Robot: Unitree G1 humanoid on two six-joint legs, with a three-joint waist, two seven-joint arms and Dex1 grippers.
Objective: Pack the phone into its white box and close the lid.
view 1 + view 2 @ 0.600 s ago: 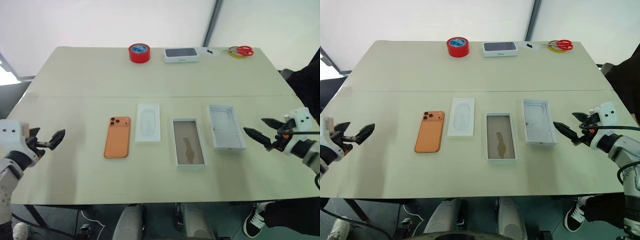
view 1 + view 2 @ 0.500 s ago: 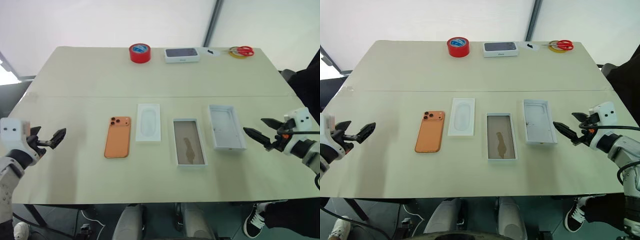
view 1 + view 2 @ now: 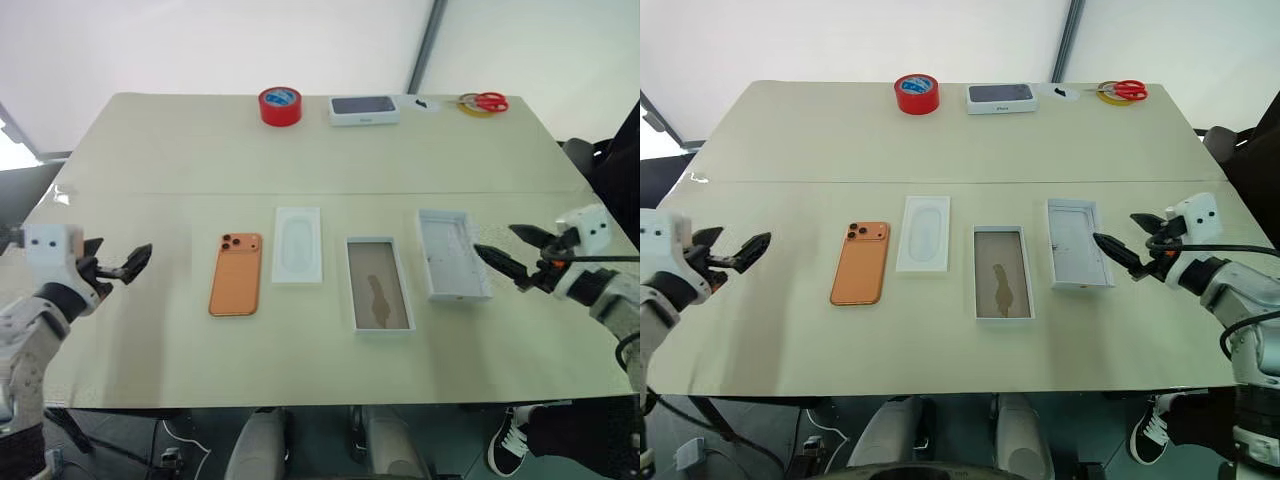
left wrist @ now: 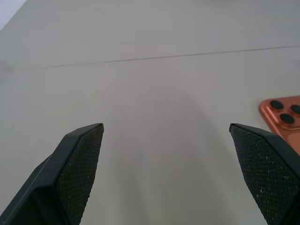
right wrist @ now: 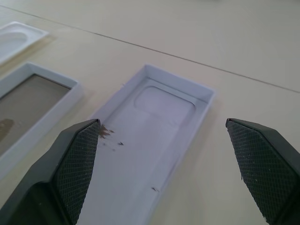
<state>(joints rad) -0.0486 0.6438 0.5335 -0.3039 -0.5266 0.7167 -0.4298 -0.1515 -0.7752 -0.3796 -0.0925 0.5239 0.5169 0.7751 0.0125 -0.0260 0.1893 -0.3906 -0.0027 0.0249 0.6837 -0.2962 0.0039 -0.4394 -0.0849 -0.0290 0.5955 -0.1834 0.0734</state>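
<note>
Pale canvas walls rise behind a long cream tabletop (image 3: 150, 150); from the head views, four things lie in a row across its middle, nearer the front edge: the phone (image 3: 235, 274), orange and camera side up, towards the left edge; just beside it a thin white insert (image 3: 297, 245) with an oval recess; then the white box (image 3: 378, 284) with its tan floor; then the lid (image 3: 453, 254), open side up, towards the right edge; none of the four touch. Along the far edge stand a red tape roll (image 3: 279, 105), a closed dark-topped box (image 3: 364, 109) and red-handled scissors (image 3: 483, 101). The left gripper (image 3: 128, 266) hangs over the left edge, well apart from the phone, jaws spread wide and holding nothing; the right gripper (image 3: 512, 256) sits just beside the lid's right wall, jaws likewise wide and empty.

Seen from the left wrist, bare tabletop lies between the two spread fingers (image 4: 77, 164); a corner of the phone with its lenses is beside one finger.

Seen from the right wrist, the lid lies between the parted fingers (image 5: 77, 159), with the white box and the insert beyond it.
</note>
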